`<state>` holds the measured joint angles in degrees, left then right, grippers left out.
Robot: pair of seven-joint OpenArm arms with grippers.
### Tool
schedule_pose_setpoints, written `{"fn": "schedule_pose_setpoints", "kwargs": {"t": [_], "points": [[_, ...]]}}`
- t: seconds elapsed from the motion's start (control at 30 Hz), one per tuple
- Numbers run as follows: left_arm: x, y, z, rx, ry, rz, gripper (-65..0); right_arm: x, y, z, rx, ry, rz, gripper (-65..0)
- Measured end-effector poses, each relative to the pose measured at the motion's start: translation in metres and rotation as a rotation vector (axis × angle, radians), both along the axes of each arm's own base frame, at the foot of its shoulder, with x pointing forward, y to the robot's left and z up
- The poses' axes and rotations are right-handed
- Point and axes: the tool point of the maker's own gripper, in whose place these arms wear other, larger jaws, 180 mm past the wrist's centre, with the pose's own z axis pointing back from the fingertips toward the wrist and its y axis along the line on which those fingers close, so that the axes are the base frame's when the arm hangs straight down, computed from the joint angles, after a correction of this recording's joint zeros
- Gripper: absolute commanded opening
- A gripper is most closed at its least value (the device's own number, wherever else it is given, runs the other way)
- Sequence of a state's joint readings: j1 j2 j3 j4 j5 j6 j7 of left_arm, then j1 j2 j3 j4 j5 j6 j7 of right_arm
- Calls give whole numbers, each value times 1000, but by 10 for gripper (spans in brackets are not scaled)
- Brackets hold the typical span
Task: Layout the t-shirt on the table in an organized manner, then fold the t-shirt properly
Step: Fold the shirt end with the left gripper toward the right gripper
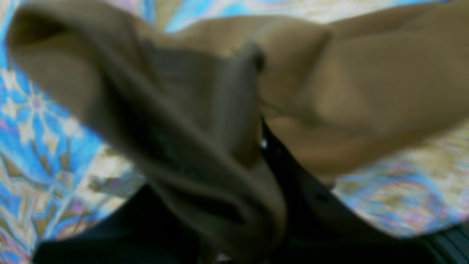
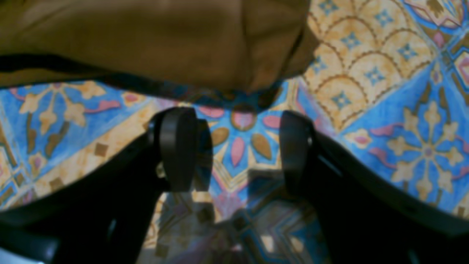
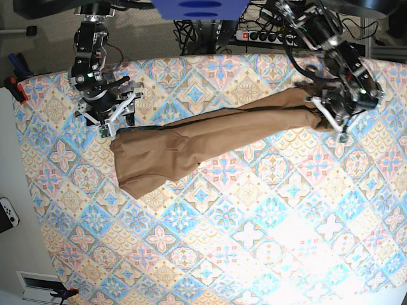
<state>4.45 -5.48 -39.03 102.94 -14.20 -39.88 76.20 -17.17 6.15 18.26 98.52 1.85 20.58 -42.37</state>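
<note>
Cloth first: the t-shirt (image 3: 216,136), plain tan-brown and soft, is lying stretched in a long, bunched band across the upper part of the worktop (image 3: 241,254), running from near my right gripper (image 3: 109,121) to my left gripper (image 3: 337,114). I am pinching one end of it with the left fingers, which are closing almost fully on a gathered wad of fabric; in the left wrist view the cloth (image 1: 234,110) is folding and draping over the fingers, blurred but clearly caught. My right fingers (image 2: 177,146) are standing wide apart and holding nothing, hovering just beside the shirt's other end (image 2: 154,40), with bare worktop (image 2: 384,128) showing between them.

Risks I am weighing: the left grip looks to be taking several layers at once, so pulling could be dragging the garment into a tighter rope rather than spreading it. A thin pinch on soft knit could also be slipping free under tension. If the right fingers come down where they are, I judge they may be closing on the patterned surface and missing the hem.

Fabric is matte, limp and creasing into long ridges, wider at the right-gripper end. Beneath it, the worktop's covering is flat and busy, with blue, pink and cream diamond tiles bearing floral motifs.
</note>
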Motion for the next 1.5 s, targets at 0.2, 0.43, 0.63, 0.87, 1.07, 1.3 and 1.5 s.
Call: {"fn": "schedule_pose_setpoints", "kwargs": {"t": [0.2,0.43,0.63,0.87,1.07,1.3,1.5], "points": [[16,-44,41,69,-114,-144,-650,1,1,1,1,-5,6,-304],[29,-118,40,41,-130,-341,-650,1,2,1,2,-4,10,-304],[40,-156,47,6,-187,-383,-650,0,2,0,2,-1,9,-304],[51,-208,62,-66,-292,-489,-650,0,-1,0,-1,0,2,-304],[45,-234,42,-122,-241,-556,-650,-1,-1,0,-1,3,2,-304],[47,-240,36,-154,-249,-557,-472,-1,-1,-1,-2,3,2,-304],[57,-264,55,-222,-375,-589,-301,-1,-1,0,-3,3,3,-304]]}}
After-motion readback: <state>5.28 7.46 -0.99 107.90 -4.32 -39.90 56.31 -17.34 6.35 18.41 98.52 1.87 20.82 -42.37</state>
